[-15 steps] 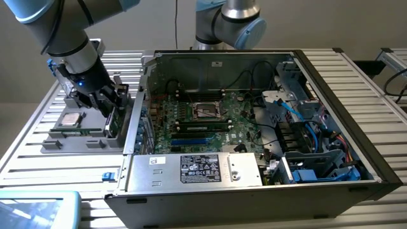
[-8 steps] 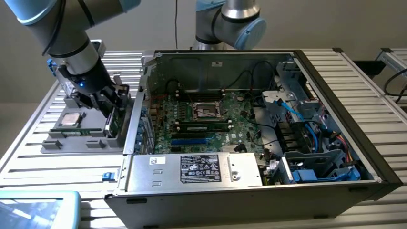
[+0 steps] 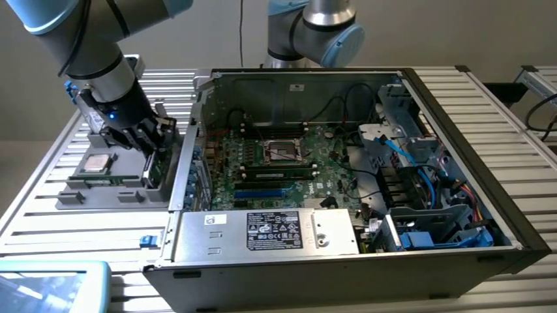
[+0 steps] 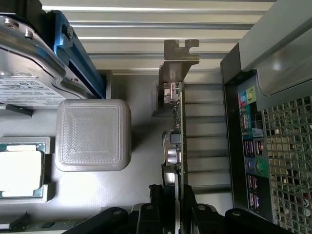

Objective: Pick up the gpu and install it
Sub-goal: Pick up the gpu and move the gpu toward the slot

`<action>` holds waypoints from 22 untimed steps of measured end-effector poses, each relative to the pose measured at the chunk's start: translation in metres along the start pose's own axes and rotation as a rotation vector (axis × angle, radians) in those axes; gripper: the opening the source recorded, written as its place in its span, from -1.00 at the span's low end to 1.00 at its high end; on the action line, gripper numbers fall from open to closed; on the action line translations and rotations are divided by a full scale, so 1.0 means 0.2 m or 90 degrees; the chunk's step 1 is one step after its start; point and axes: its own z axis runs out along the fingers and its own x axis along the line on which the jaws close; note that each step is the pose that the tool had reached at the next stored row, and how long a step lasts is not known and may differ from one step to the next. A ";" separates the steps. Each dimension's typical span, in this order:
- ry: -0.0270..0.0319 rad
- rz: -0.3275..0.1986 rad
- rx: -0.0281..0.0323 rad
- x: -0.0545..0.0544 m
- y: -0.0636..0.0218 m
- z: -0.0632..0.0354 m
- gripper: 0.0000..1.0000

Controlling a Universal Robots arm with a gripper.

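Jaws grip the upright gpu (image 4: 178, 122), apparently on the tray (image 4: 141, 97).

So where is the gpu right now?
The gpu stands on edge in the grey holder at the exterior view's left, just outside the computer case, with the gripper right at it.

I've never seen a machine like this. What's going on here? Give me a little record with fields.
arm: one robot arm, its pincer down at the card
card: small flat green circuit card with metal end bracket, standing on edge in the grey plastic tray
also on tray: square silver processor chip
computer: open black tower case, to the exterior view's right of the tray, green mainboard exposed
card installed: not yet
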 end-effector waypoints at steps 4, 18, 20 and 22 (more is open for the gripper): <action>0.0000 0.000 -0.0001 0.00 0.006 -0.039 -0.44; -0.0001 0.000 -0.0001 -0.01 0.043 -0.355 -0.44; -0.0001 0.000 -0.0001 -0.02 0.048 -0.402 -0.44; 0.0000 0.000 -0.0001 -0.02 0.051 -0.447 -0.44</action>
